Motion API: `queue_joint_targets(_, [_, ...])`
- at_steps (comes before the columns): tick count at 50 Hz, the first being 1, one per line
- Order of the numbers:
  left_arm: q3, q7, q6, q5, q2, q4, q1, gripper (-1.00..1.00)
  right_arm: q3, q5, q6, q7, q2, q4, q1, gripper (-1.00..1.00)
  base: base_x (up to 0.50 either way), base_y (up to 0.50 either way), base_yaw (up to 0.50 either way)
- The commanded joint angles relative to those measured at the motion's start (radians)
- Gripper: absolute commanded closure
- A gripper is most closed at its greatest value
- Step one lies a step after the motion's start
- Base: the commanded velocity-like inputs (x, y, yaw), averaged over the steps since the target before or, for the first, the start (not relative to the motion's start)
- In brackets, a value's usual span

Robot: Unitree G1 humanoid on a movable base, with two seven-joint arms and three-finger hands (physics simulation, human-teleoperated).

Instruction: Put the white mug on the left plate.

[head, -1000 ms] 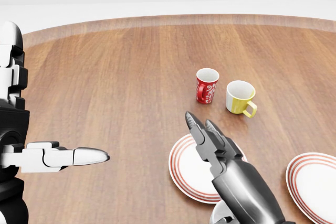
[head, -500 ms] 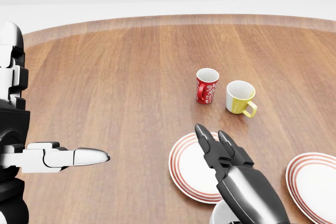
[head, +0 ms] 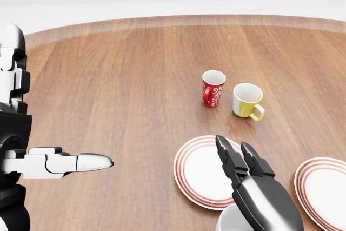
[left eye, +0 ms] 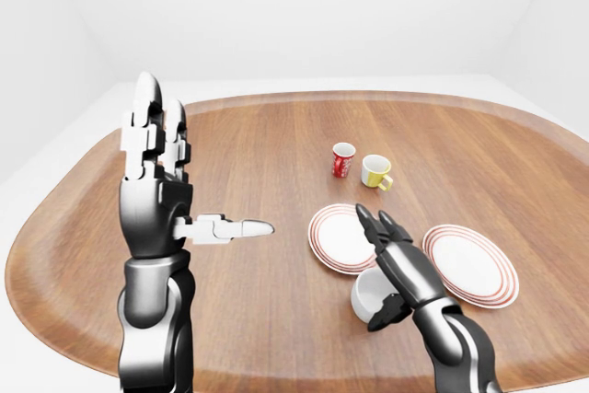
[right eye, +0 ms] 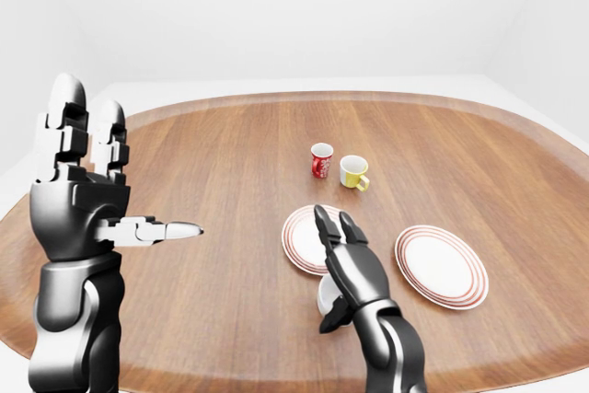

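The white mug (left eye: 366, 294) stands on the wooden table just below the left plate (left eye: 333, 238), a white plate with red rings. My right hand (left eye: 379, 238) lies over the mug's right side. Its two fingers stretch straight out above the plate's lower edge, its thumb hangs beside the mug, and it is open. In the head view only the mug's rim (head: 228, 221) shows at the bottom edge under that hand. My left hand (left eye: 175, 181) is raised at the left, far from the mug, open and holding nothing, fingers up and thumb pointing right.
A second red-ringed plate (left eye: 469, 264) lies to the right of the first. A red patterned mug (left eye: 343, 159) and a yellow-and-white mug (left eye: 375, 171) stand side by side above the plates. The oval table's rim (left eye: 304, 97) curves along the top.
In the head view my right hand has drawn back toward the bottom edge, its fingertips sliding down over the left plate. The left hand, the mugs and the plates have not moved.
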Motion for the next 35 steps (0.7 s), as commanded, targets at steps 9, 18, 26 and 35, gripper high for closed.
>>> queue_joint_targets(9, [0.000,0.000,0.000,-0.001,0.000,0.000,0.000,-1.00,-0.041,-0.035,0.000,-0.075,0.021,0.044,-0.024,-1.00,0.00,0.00,0.00])
queue_joint_targets(18, [0.000,-0.001,0.000,0.000,0.000,-0.001,0.003,-1.00,-0.008,-0.064,0.000,-0.127,0.020,0.041,0.006,-1.00,0.00,0.00,0.00])
queue_joint_targets(26, [-0.002,-0.001,0.000,0.001,-0.001,-0.002,0.007,-1.00,0.007,-0.070,0.000,-0.167,0.009,0.090,0.020,-1.00,0.00,0.00,0.00])
queue_joint_targets(35, [-0.003,-0.002,0.000,0.002,-0.002,-0.004,0.006,-1.00,-0.010,-0.050,0.000,-0.124,0.005,0.088,0.013,-1.00,0.00,0.00,0.00])
